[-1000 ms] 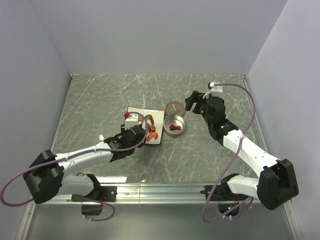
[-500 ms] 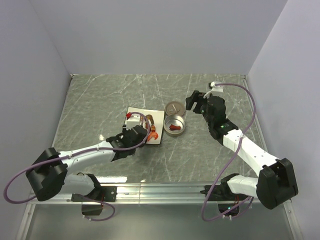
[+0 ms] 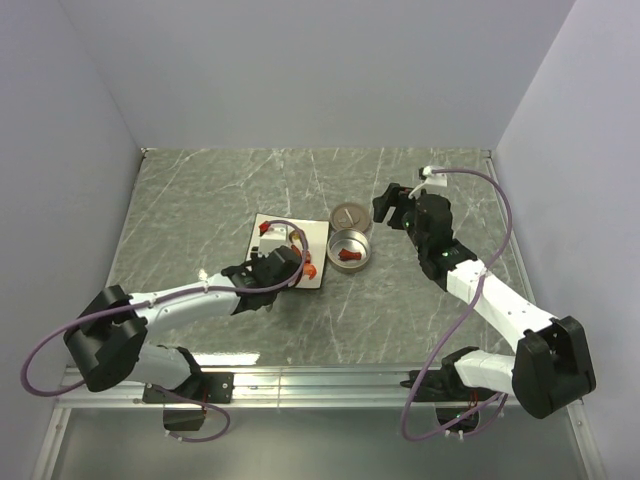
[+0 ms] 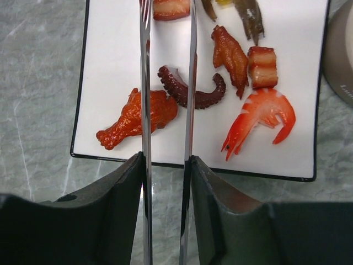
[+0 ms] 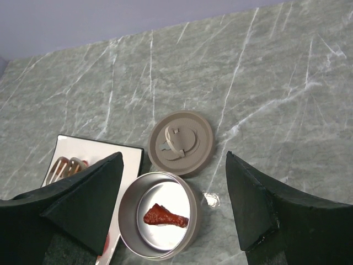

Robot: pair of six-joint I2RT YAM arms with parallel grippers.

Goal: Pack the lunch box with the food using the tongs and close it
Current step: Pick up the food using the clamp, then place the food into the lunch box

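Observation:
My left gripper [image 4: 165, 165] is shut on the silver tongs [image 4: 145, 110], whose two slender arms reach out over the white plate [image 4: 110, 55]. Food lies on the plate. The tong arms straddle a dark octopus tentacle [image 4: 205, 99], with an orange drumstick [image 4: 124, 124] at the left arm. A shrimp [image 4: 259, 118], a brown chicken foot [image 4: 229, 55] and a pork cube [image 4: 262, 66] lie to the right. The tong tips are cut off at the top. The lunch box tin [image 5: 124, 215] holds one red piece [image 5: 165, 216]. Its lid [image 5: 181, 142] lies beside it. My right gripper [image 5: 174, 157] hangs open above both.
The plate [image 3: 312, 232] sits mid-table with the tin [image 3: 364, 256] against its right edge and the lid [image 3: 349, 215] just behind the tin. Grey walls close in the marble table on three sides.
My left gripper has stayed over the plate with the tongs, and the tong arms have been squeezed closer together. The right arm has stayed still.

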